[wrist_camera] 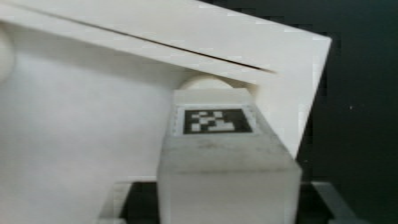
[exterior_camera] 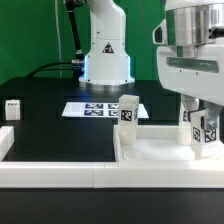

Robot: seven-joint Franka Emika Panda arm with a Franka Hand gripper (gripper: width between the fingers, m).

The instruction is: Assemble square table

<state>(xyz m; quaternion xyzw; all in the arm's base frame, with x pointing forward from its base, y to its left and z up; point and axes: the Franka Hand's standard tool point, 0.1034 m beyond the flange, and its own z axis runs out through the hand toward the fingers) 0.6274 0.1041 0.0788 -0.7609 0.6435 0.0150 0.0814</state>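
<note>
Though black, tabletop [exterior_camera: 50,128] before green backdrop [exterior_camera: 35,30]

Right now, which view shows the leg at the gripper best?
The wrist view: the leg fills the centre, tag facing the lens, its tip at the tabletop corner. The exterior view shows it small, under the gripper, at that view's right.

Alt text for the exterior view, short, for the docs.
The gripper at the exterior view's right grips a tagged white leg upright over the white tabletop panel. A second leg stands at the panel's corner further left; a third leg and the marker board sit on the black table.
</note>
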